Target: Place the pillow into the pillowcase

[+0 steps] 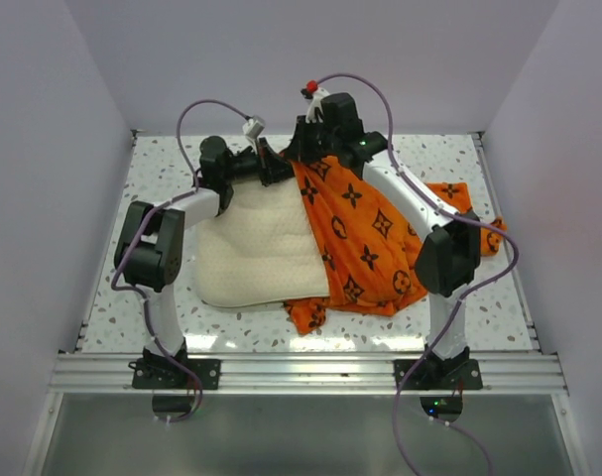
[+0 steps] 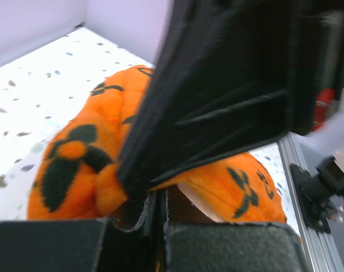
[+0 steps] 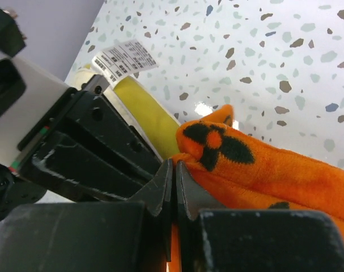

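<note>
Pillow (image 1: 256, 253) mid-insertion, partly under pillowcase (image 1: 365, 238), its edge right at both jaws: right gripper (image 3: 174, 170) pinched shut on the orange cloth, left gripper (image 2: 156, 207) shut beside it, hold unclear; next likely drag cloth across bare pillow.

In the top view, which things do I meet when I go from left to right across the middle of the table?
Black elbow of the left arm → flat cream-white textured pillow → bright orange fabric pillowcase with dark brown motifs.
</note>
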Controlling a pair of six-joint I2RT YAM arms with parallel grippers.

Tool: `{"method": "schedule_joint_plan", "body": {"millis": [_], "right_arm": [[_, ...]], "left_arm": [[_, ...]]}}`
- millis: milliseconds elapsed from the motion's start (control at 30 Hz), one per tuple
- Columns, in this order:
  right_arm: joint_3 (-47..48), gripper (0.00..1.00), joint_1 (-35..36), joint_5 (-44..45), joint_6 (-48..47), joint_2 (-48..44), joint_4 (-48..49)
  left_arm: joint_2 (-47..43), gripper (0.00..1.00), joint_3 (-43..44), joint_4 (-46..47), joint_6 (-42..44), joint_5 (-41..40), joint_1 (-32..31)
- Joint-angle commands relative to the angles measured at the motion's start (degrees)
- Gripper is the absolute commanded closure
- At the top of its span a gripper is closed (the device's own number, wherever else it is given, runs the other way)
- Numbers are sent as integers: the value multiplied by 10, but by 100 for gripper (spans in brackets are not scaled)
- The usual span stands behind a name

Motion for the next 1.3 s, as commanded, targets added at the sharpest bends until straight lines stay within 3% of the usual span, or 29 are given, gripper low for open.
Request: {"method": "schedule_joint_plan", "body": {"millis": [0,167,267,300,333,367,433,533,633,733,833,1033,1267], "right_arm": [[53,100,48,-67,54,21,77],[108,100,58,-86,55,101,93],[167,100,54,-92,-16,144,57],[179,98,54,-87,-45,152,40],[190,83,53,-69,-99,160,8],[205,58,50,-57,-113,165,-12],[199,39,29,-65,-126,147,-56],[88,27,-2,-61,-154,43,-67],[-28,26,-15,-41,-196,-72,-106],[-153,28,-13,-39,-208,-166,-136],[-256,29,-13,-34,-227,-220,-169],[-356,30,-14,13,-244,-251,-214],[-384,33,-27,104,-244,-162,-166]], "left_arm": [[12,100,14,-47,28,-127,7],[58,100,46,-61,-41,-221,34],[56,96,60,-110,27,-239,50],[54,83,67,-127,47,-234,55],[51,55,77,-175,95,-229,61],[48,47,98,-207,129,-210,72],[20,35,123,-351,222,-213,81],[-58,10,102,-511,500,-227,89],[-151,0,22,-647,720,-230,89],[-220,0,-6,-785,853,-233,56],[-284,0,-83,-828,890,-288,-16],[-373,0,-239,-729,822,-448,-172],[-333,0,-294,-651,750,-544,-228]]}}
